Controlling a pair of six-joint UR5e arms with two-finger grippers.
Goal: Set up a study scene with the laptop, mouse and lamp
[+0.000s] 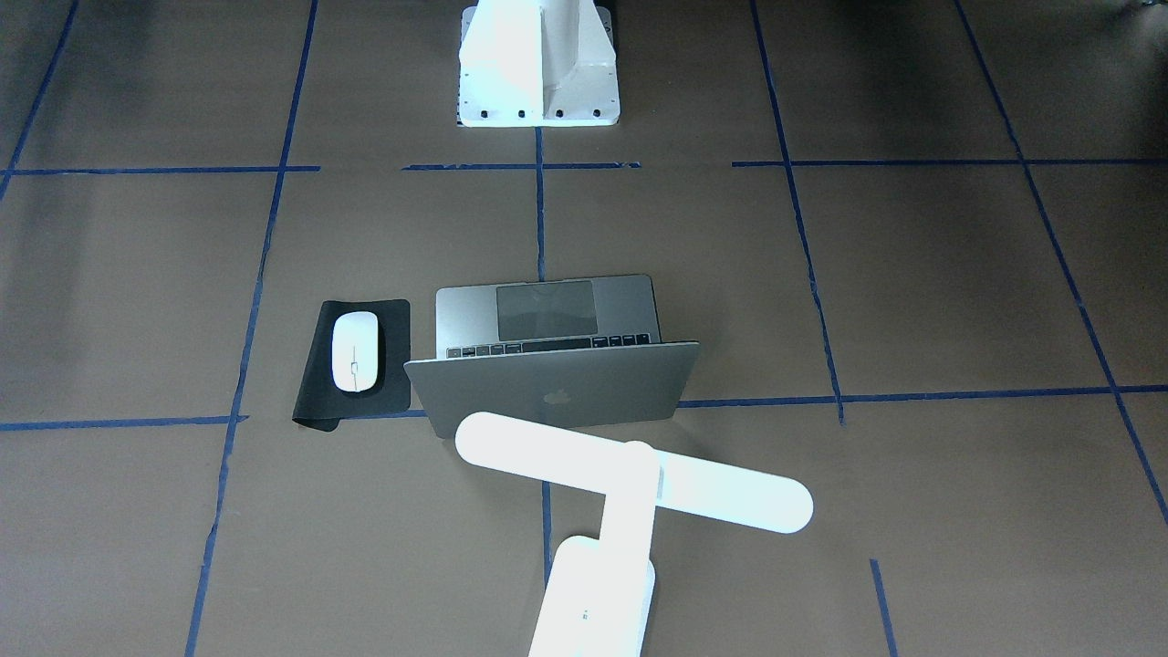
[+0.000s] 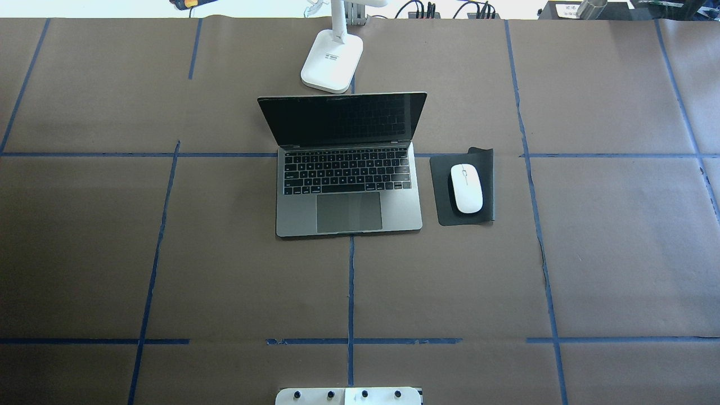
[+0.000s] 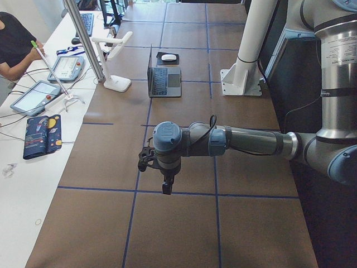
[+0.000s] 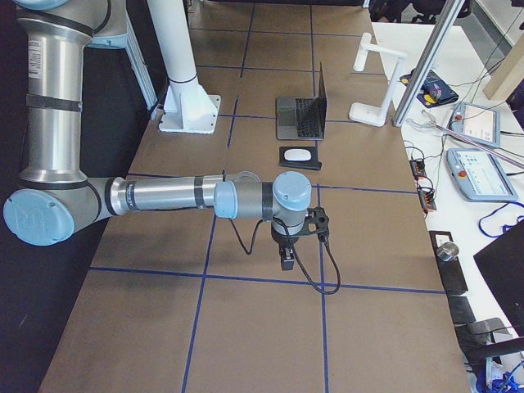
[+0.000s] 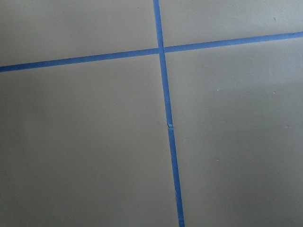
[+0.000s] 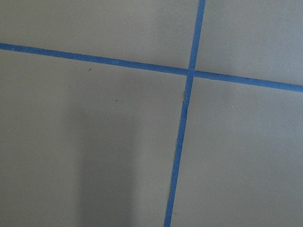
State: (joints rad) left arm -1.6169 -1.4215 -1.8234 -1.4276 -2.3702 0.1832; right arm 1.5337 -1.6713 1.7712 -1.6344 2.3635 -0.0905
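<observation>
The silver-grey laptop [image 2: 349, 216] stands open at the table's middle, its dark screen facing the robot. The white mouse [image 2: 467, 188] lies on a black mat [image 2: 485, 166] just right of the laptop. The white T-shaped lamp [image 1: 630, 484] stands behind the laptop, its base [image 2: 332, 62] on the table and its bar head above the lid. My left gripper [image 3: 166, 187] hangs over bare table far from these things, seen only in the exterior left view. My right gripper [image 4: 288, 260] hangs likewise, seen only in the exterior right view. I cannot tell whether either is open or shut.
The white bolted pedestal [image 1: 538, 64] stands at the robot's side of the table. Blue tape lines cross the brown table cover [image 2: 169, 253]. A side bench holds tablets [image 3: 33, 95], cables and an aluminium post [image 3: 83, 39]. A person [image 3: 11, 44] sits there.
</observation>
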